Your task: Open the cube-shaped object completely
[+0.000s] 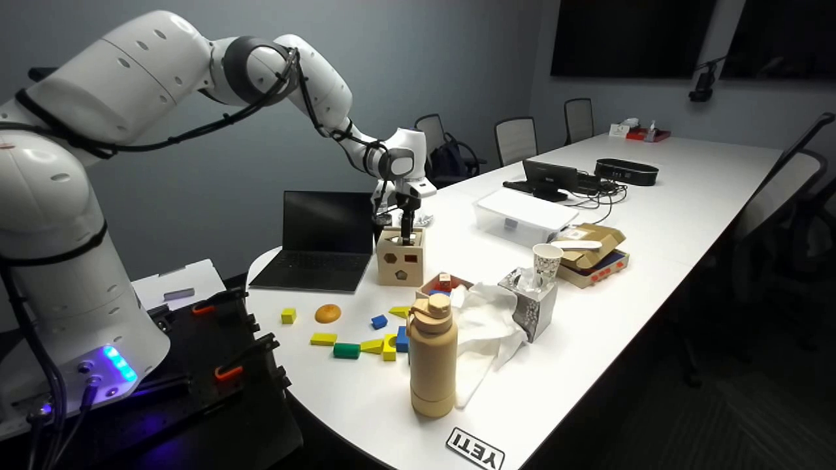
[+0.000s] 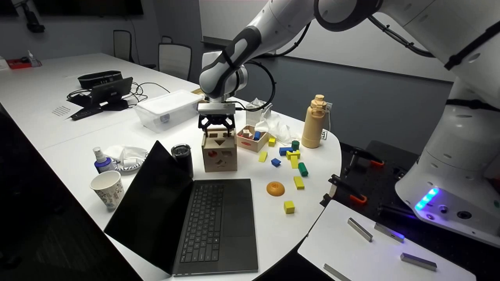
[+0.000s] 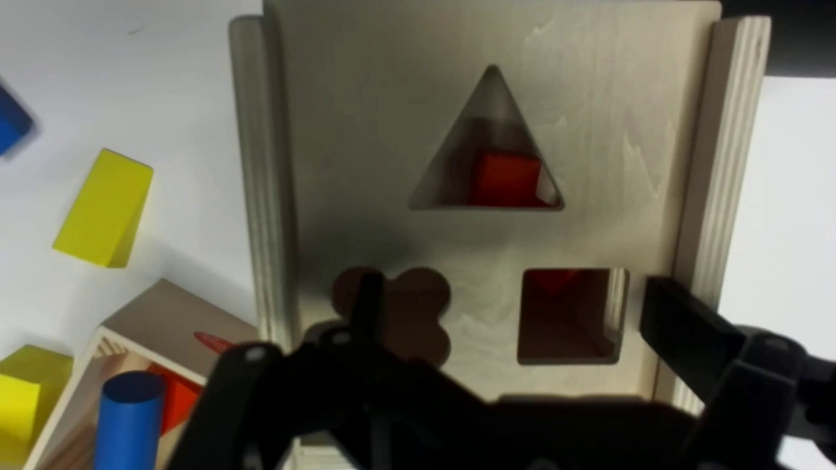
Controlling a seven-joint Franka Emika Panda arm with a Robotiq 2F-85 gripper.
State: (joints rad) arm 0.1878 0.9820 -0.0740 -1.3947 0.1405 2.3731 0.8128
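The cube-shaped object is a light-wood box with shaped holes, standing upright on the table in both exterior views [image 1: 400, 273] [image 2: 220, 160]. Its top panel [image 3: 483, 238] fills the wrist view, lying between two raised side walls. It has triangle, square and clover holes, and a red block shows inside through the triangle. My gripper [image 3: 513, 290] points down at the box top, also in both exterior views [image 1: 406, 236] [image 2: 217, 132]. It is open, fingers wide apart. One finger is at the clover hole; whether it reaches inside cannot be told. The other is by the opposite side wall.
An open laptop [image 2: 218, 226] and a black tumbler [image 2: 183, 159] stand close to the box. A small wooden tray [image 2: 250, 145] with blocks is beside it. Loose blocks, an orange half-round piece [image 2: 275, 189], a tan bottle [image 1: 433, 359] and a tissue box [image 1: 537, 310] are also on the table.
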